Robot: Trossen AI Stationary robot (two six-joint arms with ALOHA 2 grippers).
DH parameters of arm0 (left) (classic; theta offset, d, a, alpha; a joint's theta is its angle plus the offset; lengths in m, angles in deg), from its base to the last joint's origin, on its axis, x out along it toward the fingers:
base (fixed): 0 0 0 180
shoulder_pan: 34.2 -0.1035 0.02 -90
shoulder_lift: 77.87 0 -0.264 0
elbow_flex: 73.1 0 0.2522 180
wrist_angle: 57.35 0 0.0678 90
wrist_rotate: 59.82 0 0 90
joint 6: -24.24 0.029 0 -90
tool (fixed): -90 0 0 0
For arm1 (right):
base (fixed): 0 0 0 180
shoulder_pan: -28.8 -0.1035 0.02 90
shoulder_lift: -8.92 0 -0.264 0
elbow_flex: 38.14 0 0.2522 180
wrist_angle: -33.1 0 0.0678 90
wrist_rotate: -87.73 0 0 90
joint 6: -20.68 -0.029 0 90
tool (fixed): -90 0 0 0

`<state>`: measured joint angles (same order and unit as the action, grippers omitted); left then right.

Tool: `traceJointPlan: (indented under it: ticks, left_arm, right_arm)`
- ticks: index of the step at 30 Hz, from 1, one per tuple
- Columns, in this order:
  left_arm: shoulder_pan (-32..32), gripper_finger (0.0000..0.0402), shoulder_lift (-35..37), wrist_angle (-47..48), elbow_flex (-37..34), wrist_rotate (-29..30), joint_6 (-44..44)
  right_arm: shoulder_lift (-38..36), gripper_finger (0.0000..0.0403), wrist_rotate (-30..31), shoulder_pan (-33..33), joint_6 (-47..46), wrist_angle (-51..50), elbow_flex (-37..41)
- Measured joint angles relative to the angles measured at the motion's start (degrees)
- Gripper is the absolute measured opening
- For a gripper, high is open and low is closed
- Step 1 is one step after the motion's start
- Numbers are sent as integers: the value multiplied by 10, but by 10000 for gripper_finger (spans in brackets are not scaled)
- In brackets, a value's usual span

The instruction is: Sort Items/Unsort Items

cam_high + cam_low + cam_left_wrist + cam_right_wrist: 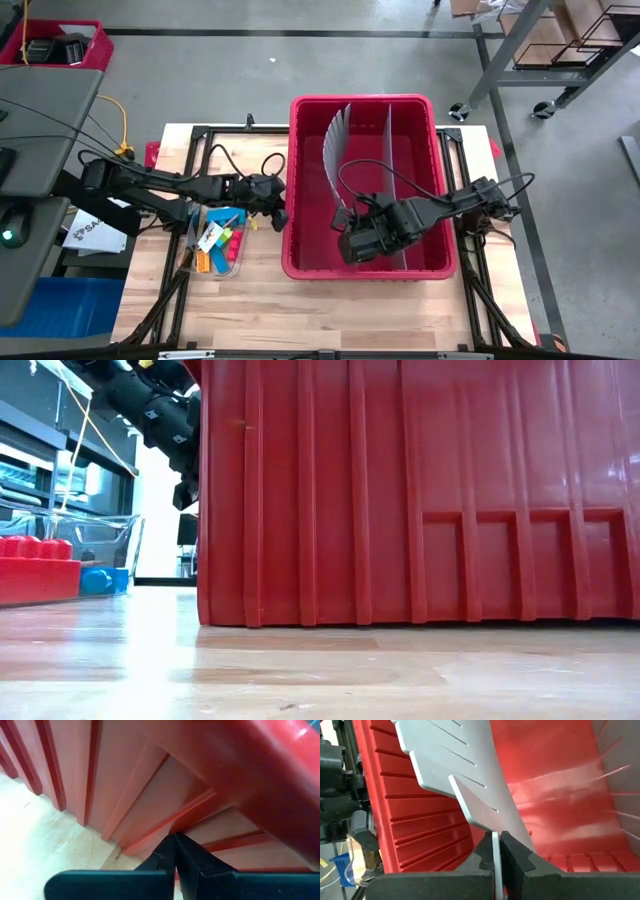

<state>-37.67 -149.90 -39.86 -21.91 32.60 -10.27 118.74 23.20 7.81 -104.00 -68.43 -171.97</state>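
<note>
High view: a large red bin (365, 185) stands on the wooden table (330, 310), both arms reach to it.
Right claw (496, 851): inside the bin, near its front wall — the two fingers are clamped on the edge of a thin grey divider sheet (470, 775).
Divider sheet: bent in a curve, it leans across the bin; a second grey divider (388, 180) stands straight beside it.
Left claw (174, 851): outside the bin, at its left wall just under the rim, fingers pressed together and holding nothing.
Items (222, 245): a small pile of orange, blue, yellow, red and green pieces in a clear tray on the table, left of the bin — apart from both claws.
Low view: the bin wall fills almost everything; a red block (38, 568) lies far at the left.
</note>
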Motion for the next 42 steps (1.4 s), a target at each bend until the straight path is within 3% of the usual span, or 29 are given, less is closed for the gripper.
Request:
traceJointPlan:
  ticks: [19,32,42]
  left_arm:
    - [-17,0,30,11,0,-10,-14]
    - [-26,0,36,20,1,65,-63]
    - [6,0,15,33,0,55,-75]
  right_arm:
    - [0,0,1,-29,0,-23,0]
    - [9,0,-15,-41,0,2,0]
    - [15,0,-1,-33,1,18,1]
